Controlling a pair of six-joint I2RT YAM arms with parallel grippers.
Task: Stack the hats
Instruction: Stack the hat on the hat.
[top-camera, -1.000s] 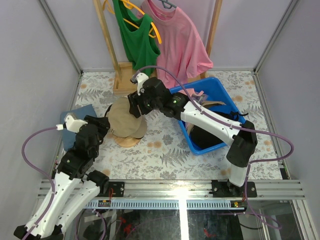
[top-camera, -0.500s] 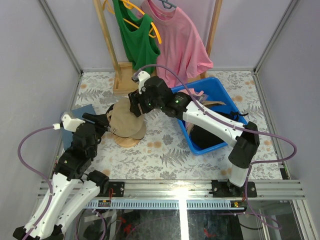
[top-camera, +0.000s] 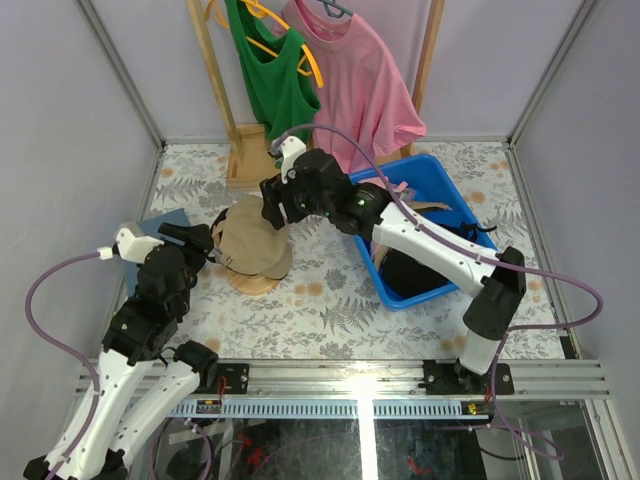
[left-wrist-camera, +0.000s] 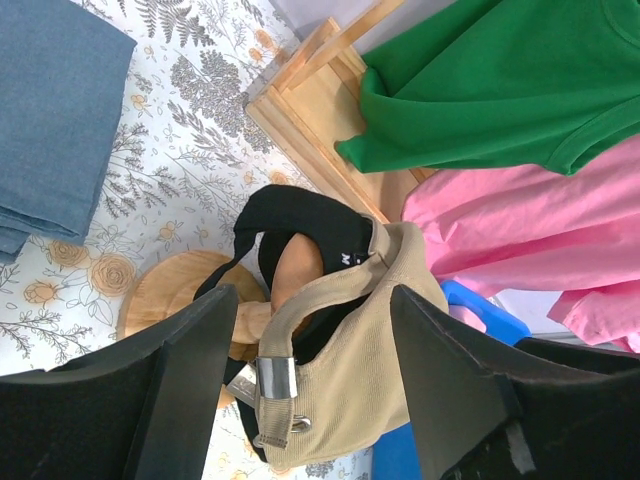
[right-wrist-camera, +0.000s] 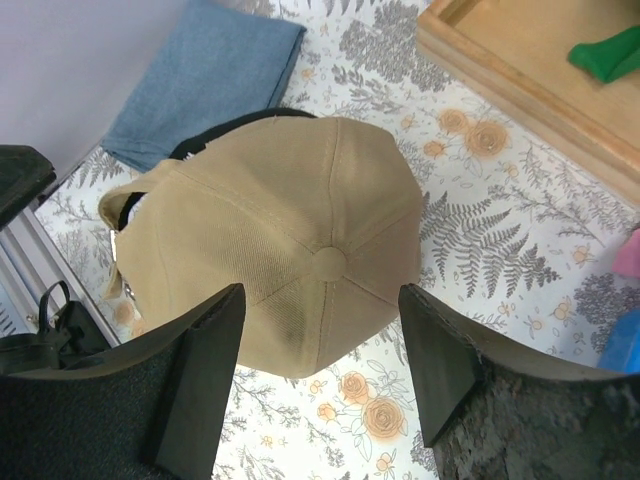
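Note:
A tan cap (top-camera: 252, 243) sits on top of a black cap (left-wrist-camera: 300, 215) on the round wooden stand (top-camera: 255, 283). In the left wrist view the tan cap (left-wrist-camera: 370, 350) shows its back strap and metal buckle. In the right wrist view I see its crown and button (right-wrist-camera: 290, 240). My left gripper (top-camera: 197, 242) is open and empty just left of the stack, the strap between its fingers (left-wrist-camera: 190, 370) in its own view. My right gripper (top-camera: 273, 207) is open and empty above the cap's far side. More caps, one black (top-camera: 410, 272), lie in the blue bin (top-camera: 455, 205).
A folded blue cloth (top-camera: 150, 235) lies left of the stand. A wooden clothes rack (top-camera: 245, 160) at the back holds a green tank top (top-camera: 270, 75) and a pink T-shirt (top-camera: 365, 90). Grey walls close in both sides.
My left gripper has risen slightly, still beside the caps. My right gripper has lifted slightly toward the back. The tan cap stays on the stack.

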